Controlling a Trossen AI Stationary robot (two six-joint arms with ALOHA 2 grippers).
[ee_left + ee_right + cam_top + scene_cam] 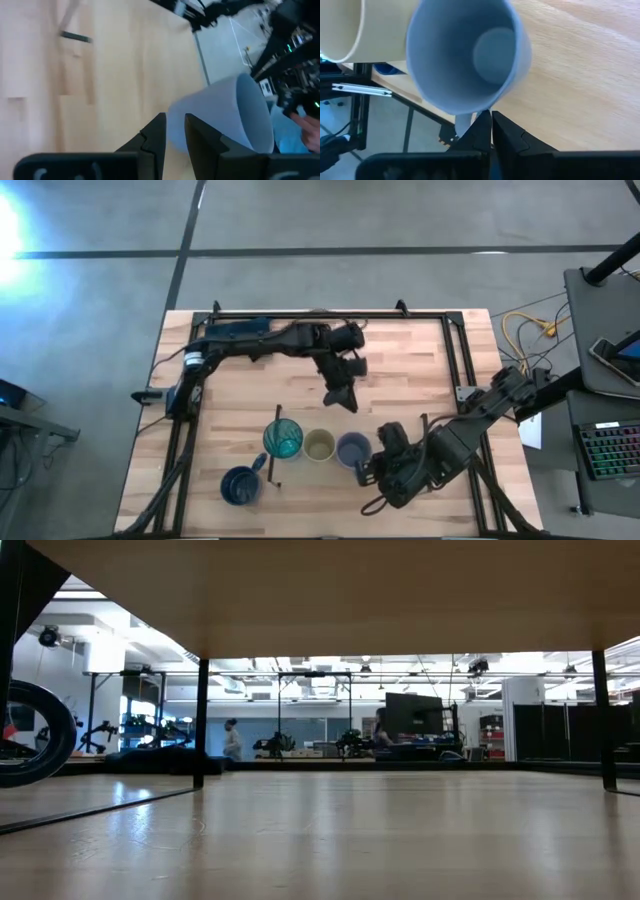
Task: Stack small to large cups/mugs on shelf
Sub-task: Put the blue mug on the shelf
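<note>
Pinching the lavender-grey mug [465, 55] by its handle, the right gripper [375, 470] should lower it squarely beside the olive-tan cup [319, 446], while the left gripper [338, 395] hovers empty, narrowly parted.

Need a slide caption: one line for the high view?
Teal tumbler, olive cup and lavender mug lined up on shelf; right claw grips the mug's handle.
</note>
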